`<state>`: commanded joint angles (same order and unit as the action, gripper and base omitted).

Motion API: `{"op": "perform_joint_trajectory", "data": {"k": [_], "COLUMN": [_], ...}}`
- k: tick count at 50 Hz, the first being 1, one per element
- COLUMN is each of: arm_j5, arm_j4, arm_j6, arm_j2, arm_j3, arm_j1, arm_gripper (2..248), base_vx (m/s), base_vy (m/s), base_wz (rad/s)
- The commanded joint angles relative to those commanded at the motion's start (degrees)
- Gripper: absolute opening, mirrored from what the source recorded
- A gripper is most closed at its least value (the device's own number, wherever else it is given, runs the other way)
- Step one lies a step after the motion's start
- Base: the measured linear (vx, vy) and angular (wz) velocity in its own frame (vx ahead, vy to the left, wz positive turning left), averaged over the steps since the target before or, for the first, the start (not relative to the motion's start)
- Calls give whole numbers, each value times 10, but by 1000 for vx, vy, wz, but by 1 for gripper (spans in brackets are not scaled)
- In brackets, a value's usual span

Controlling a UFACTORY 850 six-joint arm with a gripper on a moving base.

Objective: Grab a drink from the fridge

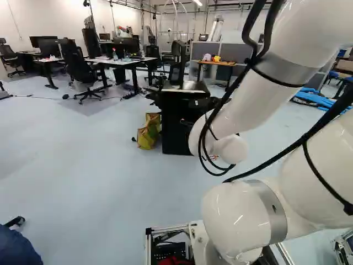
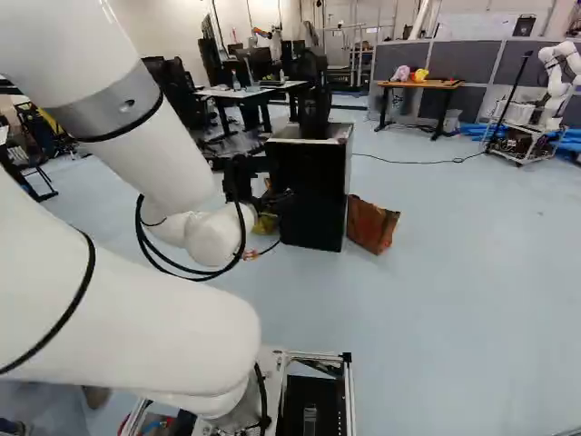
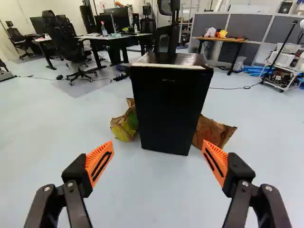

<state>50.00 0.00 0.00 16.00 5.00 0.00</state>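
The fridge (image 3: 171, 109) has a smooth, dull black front and a glossy top that catches the light; the brown bag (image 3: 212, 131) looks like rough, creased paper. The arm (image 1: 242, 102) is smooth and shiny, its grey band (image 1: 287, 69) like satin metal, above a smooth floor (image 3: 152, 190) with a faint sheen.

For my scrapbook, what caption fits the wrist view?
An open robot hand faces a closed black fridge, with bags peeking out on both sides.
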Motion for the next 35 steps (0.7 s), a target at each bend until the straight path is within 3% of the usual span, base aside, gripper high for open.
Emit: {"op": "perform_joint_trajectory", "data": {"k": [35], "arm_j5": [0], "arm_j4": [0], "arm_j6": [0], "arm_j2": [0], "arm_j3": [0], "arm_j1": [0], "arm_gripper": [247], "base_vx": [105], "base_vy": [92], "base_wz": [-21]}}
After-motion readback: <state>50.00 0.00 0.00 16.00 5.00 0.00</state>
